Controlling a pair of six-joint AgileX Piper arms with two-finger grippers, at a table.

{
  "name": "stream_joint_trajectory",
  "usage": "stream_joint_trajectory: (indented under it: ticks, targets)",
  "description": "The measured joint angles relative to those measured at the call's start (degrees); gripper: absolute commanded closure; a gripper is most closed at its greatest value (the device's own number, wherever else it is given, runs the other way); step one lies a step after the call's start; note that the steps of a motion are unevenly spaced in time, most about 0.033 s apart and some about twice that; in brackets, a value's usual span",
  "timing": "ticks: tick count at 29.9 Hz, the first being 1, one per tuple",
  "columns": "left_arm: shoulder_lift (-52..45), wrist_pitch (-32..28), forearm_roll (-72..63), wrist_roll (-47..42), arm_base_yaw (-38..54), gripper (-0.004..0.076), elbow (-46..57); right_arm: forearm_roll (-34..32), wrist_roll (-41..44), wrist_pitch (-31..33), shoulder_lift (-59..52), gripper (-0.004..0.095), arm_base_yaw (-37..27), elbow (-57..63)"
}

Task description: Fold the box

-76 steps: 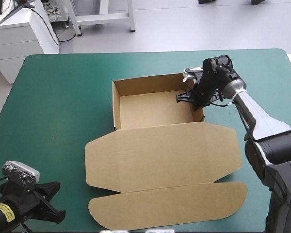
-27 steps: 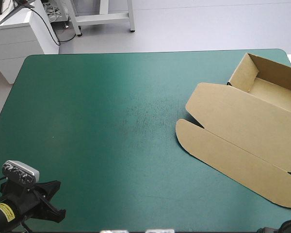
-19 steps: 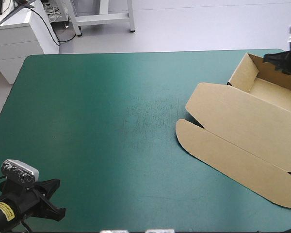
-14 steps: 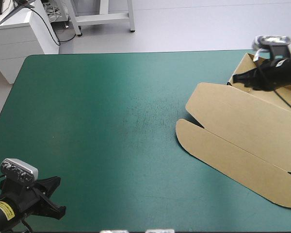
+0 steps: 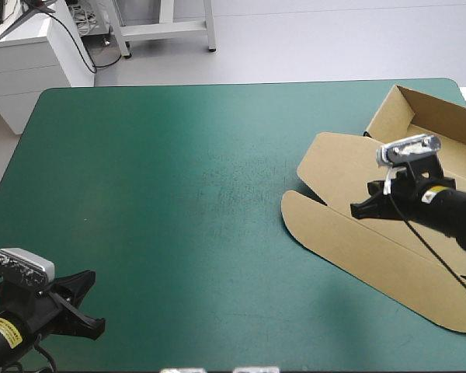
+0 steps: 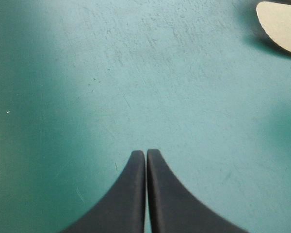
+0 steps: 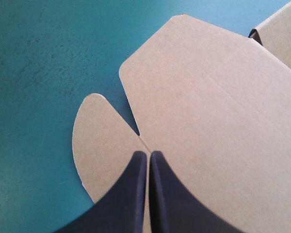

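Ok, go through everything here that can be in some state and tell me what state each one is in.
box: open tray, walls raised, lid lying flat on the table, by its right edge.
left end effector: shut, holding nothing, over bare table near the front left corner.
right end effector: shut, holding nothing, over the flat lid.

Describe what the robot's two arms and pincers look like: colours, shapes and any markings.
The left pincer and the right pincer each have two broad black fingers, curved like fins and narrowing to a point. The left arm is black and bears a small yellow label with dark print. The right arm, also black, shows a similar yellow mark.
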Motion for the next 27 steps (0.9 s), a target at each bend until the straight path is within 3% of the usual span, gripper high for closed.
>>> stream_joint_trajectory:
  ticks: [9, 20, 27]
  targets:
    - [-3.7, -4.8, -2.5, 0.2, 0.0, 0.0732, 7.3, 1.6, -1.9, -9.5, -18.6, 0.0908, 0.1, 18.6]
    - [-14.6, -6.6, -3.4, 1.1, 0.0, 0.0732, 13.1, 3.1, -1.2, -10.7, -40.9, 0.0927, 0.1, 29.9]
    - [-18.2, -6.6, -4.2, 3.9, 0.0, 0.0732, 15.1, 2.9, 2.3, -7.8, -53.2, 0.0927, 0.1, 35.3]
